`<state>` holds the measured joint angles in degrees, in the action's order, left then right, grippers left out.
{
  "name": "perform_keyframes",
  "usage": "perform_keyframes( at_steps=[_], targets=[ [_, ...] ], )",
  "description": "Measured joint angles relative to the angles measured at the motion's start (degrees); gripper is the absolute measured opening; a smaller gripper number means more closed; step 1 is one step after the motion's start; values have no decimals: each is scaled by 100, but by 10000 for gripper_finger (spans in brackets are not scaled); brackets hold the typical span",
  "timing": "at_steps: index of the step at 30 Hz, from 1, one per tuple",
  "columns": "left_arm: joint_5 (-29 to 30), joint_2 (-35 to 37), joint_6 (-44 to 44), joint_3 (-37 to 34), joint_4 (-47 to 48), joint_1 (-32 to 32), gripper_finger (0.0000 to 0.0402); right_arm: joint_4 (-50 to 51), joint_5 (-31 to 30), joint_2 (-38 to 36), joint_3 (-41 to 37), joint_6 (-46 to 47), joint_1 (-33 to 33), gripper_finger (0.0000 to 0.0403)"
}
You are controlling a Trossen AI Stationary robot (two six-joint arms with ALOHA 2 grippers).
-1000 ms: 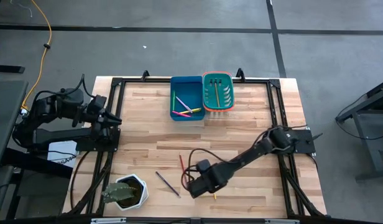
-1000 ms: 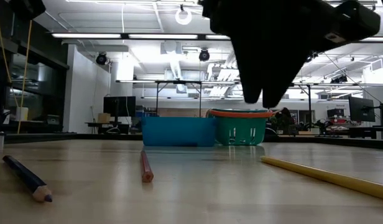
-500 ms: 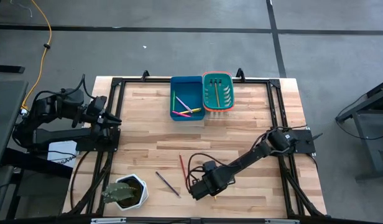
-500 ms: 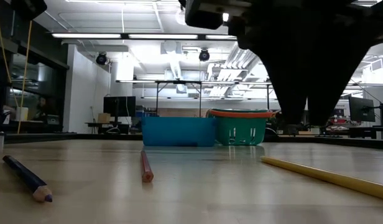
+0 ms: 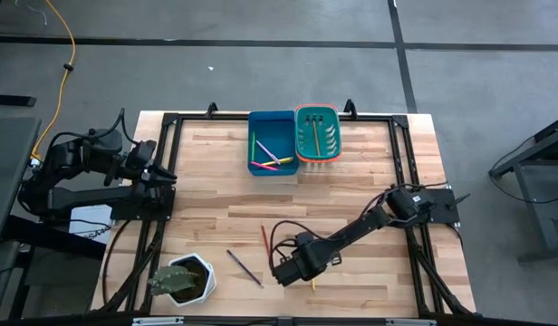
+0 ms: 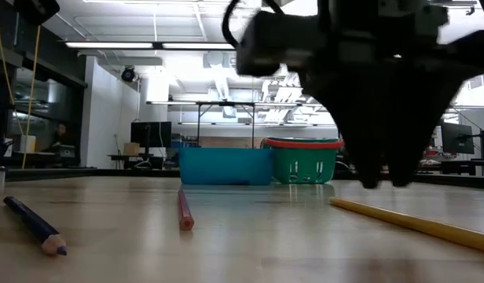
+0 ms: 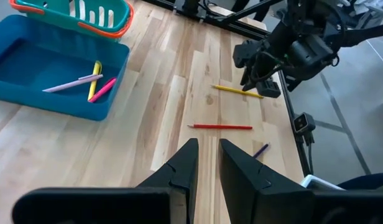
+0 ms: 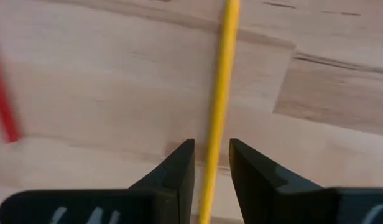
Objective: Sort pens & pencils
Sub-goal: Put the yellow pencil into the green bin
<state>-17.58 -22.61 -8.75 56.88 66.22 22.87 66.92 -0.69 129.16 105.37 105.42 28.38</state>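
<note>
A: Progress check. How much is sorted?

B: Partly done, by my reckoning. The blue bin (image 5: 272, 143) at 12 o'clock on the table (image 5: 206, 195) holds a few sticks, pink, yellow and pale. The green basket (image 5: 317, 133), touching its side, holds at least one yellowish one. Three are unsorted on the boards toward 6 o'clock.

A: Which three?

B: A red pencil (image 5: 264, 239), a dark purple pencil (image 5: 244, 267) at about 7 o'clock from it, and a yellow pencil (image 8: 219, 106) under the right arm. In the low view the purple one (image 6: 34, 225) shows a sharpened tip; the red (image 6: 184, 211) and yellow (image 6: 410, 222) lie flat, well apart.

A: Right claw?

B: The right gripper (image 5: 288, 270) hangs over the yellow pencil near 6 o'clock. Its wrist view shows the two fingers a narrow gap apart, the pencil running up between them. It grips nothing yet; the low view shows the tips clear of the wood.

A: Left?

B: The left gripper (image 5: 161, 172) waits at the 9 o'clock edge, fingers a slim gap apart, empty.

A: How do the sticks look?

B: Thin, straight and slender, far smaller than the bins. The yellow one is plain and even along its length. Flat on wood, I judge it needs a low, squarely centred pinch.

A: Anything else?

B: A potted plant (image 5: 182, 280) at 7 o'clock, out of the way.
</note>
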Motion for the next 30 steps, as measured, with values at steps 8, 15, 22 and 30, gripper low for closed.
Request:
perform_keyframes(
  at_steps=[8, 15, 22, 30],
  targets=[
    [-115, 0, -2, 0, 2, -1, 51, -864, 265, 2, -307, -128, -26, 92],
    [-126, 0, -2, 0, 2, 0, 51, -597, 273, 2, -316, -41, -26, 92],
    [-129, 0, -2, 0, 7, -2, 51, -612, 329, 2, -316, -41, -26, 92],
    [-129, 0, -2, 0, 9, -2, 51, -455, 330, 1, -316, 97, -26, 92]
  ],
)
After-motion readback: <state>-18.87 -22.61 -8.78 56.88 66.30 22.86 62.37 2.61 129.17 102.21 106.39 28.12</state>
